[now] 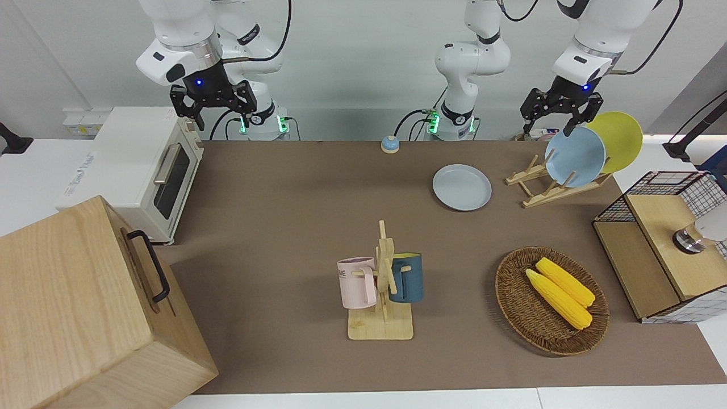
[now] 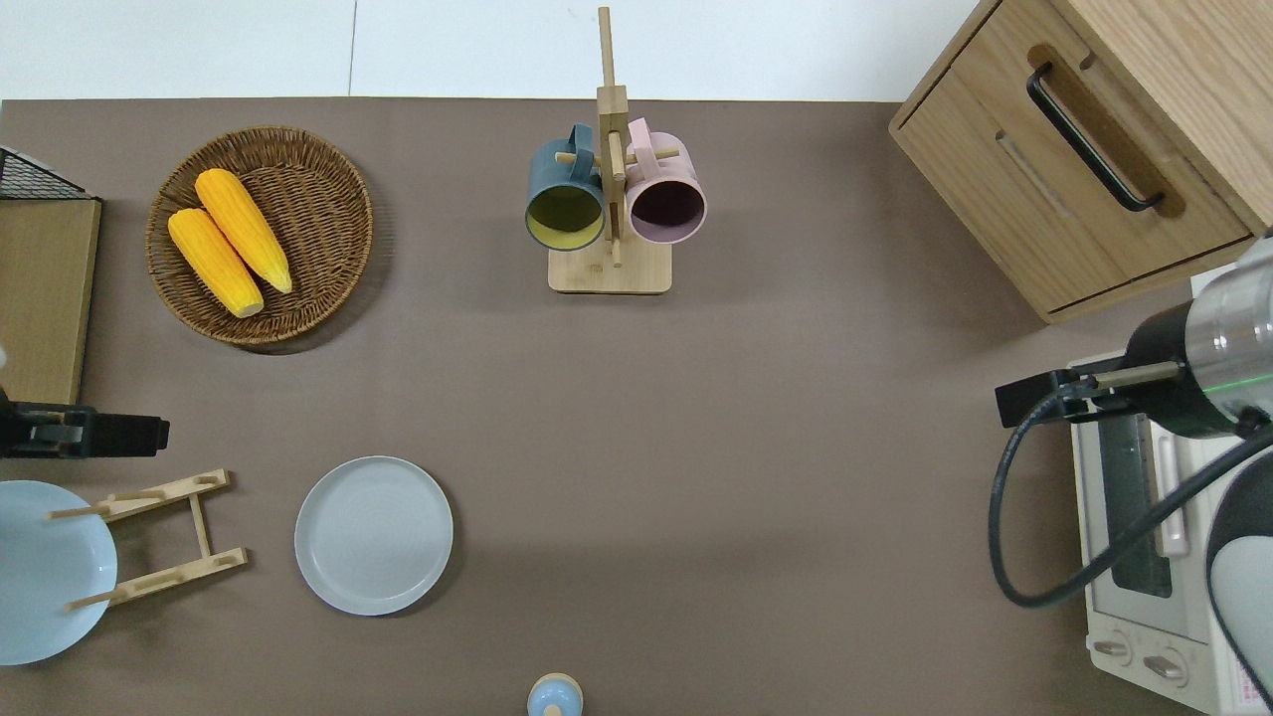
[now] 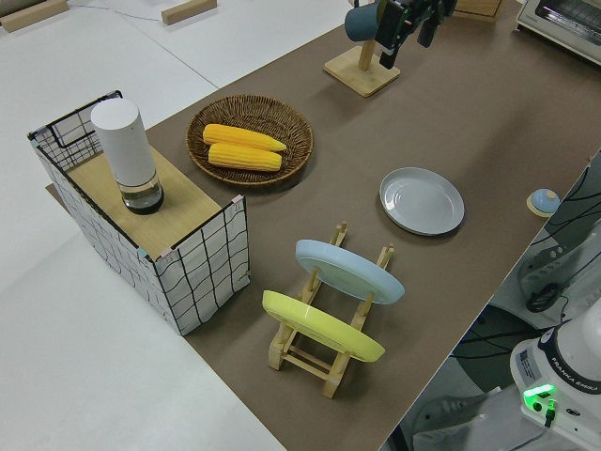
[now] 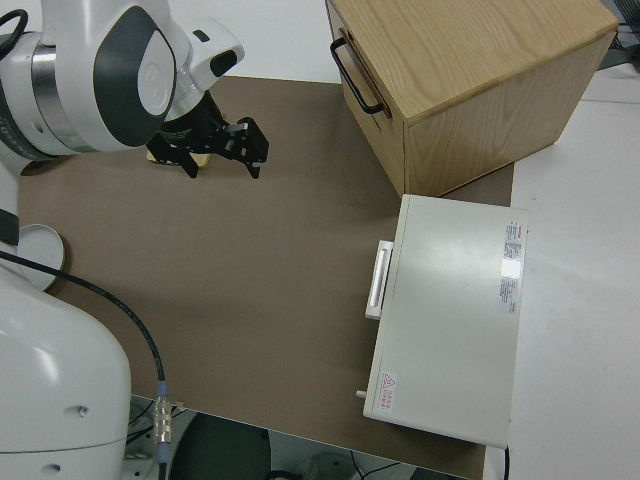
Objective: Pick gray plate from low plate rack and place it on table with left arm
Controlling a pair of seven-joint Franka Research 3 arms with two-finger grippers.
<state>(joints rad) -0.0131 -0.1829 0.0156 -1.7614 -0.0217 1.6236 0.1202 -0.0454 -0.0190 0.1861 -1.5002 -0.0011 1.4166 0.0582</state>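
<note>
The gray plate (image 1: 462,187) (image 2: 373,534) (image 3: 422,200) lies flat on the brown table (image 1: 284,227), beside the low plate rack (image 1: 545,193) (image 2: 159,537) (image 3: 319,352) and toward the table's middle. In the rack's slots stand a sky-blue plate (image 1: 575,156) (image 2: 45,572) (image 3: 347,271) and a yellow plate (image 1: 619,139) (image 3: 319,324). My left gripper (image 1: 550,120) (image 2: 109,435) (image 3: 408,28) hangs open and empty in the air, over the mat at the rack's edge, apart from all plates. The right arm is parked, its gripper (image 1: 213,111) (image 4: 220,150) open.
A mug stand (image 1: 381,295) with two mugs and a wicker basket (image 1: 514,295) of corn sit farther from the robots. A wire crate (image 1: 664,244) stands at the left arm's end. A toaster oven (image 1: 150,170) and wooden cabinet (image 1: 74,307) fill the right arm's end.
</note>
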